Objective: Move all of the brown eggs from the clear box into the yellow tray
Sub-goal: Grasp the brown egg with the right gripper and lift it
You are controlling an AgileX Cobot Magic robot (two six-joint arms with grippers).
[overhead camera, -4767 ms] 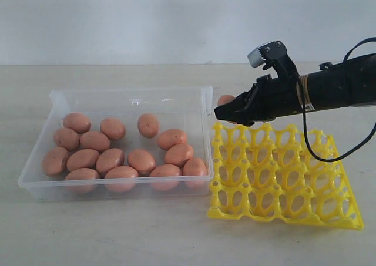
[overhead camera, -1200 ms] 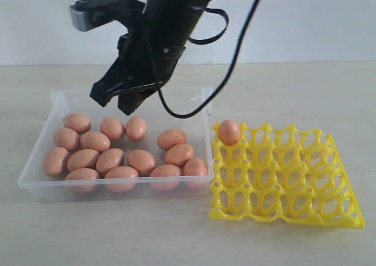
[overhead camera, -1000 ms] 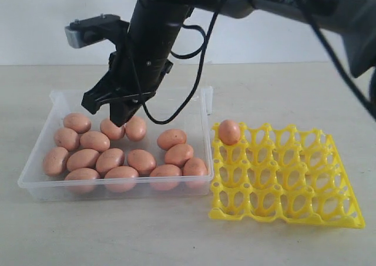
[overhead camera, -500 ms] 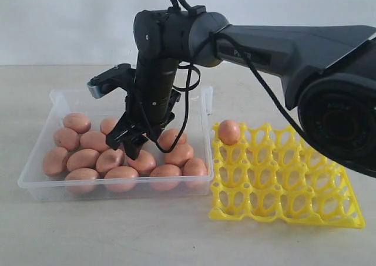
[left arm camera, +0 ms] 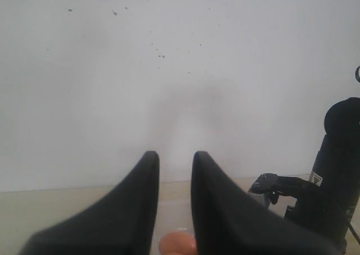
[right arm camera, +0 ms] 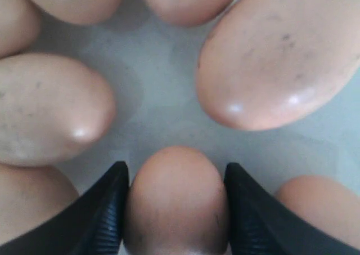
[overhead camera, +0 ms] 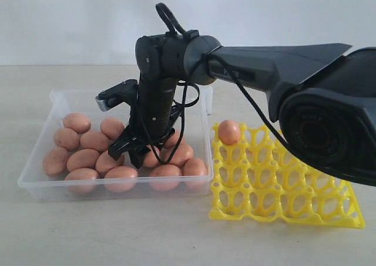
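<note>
Since a second ago your right claw (right arm camera: 176, 173) has come down from above the box (overhead camera: 56, 101) and sunk in among the eggs (overhead camera: 82, 159), and one egg (right arm camera: 175, 210) now sits squarely between its fingers. Mind that egg: it lies dead centre in the claw, its long axis running out along the fingers and its rounded end poking just past the tips, so the pads cross its narrow waist, which is how you want it. Both pads look pressed to its flanks with no gap showing, yet you cannot tell whether the grip has truly closed or the jaws merely flank it. Other eggs crowd the outside of each finger, with bare floor ahead of the tips, so I judge a straight lift safer than any sideways drag. Your left claw (left arm camera: 175, 156) hangs released and empty, aimed at the wall, so the right is far the nearer. The tray (overhead camera: 282, 210) lies outside the box, on the side this arm reaches in from, with one egg seated in it
</note>
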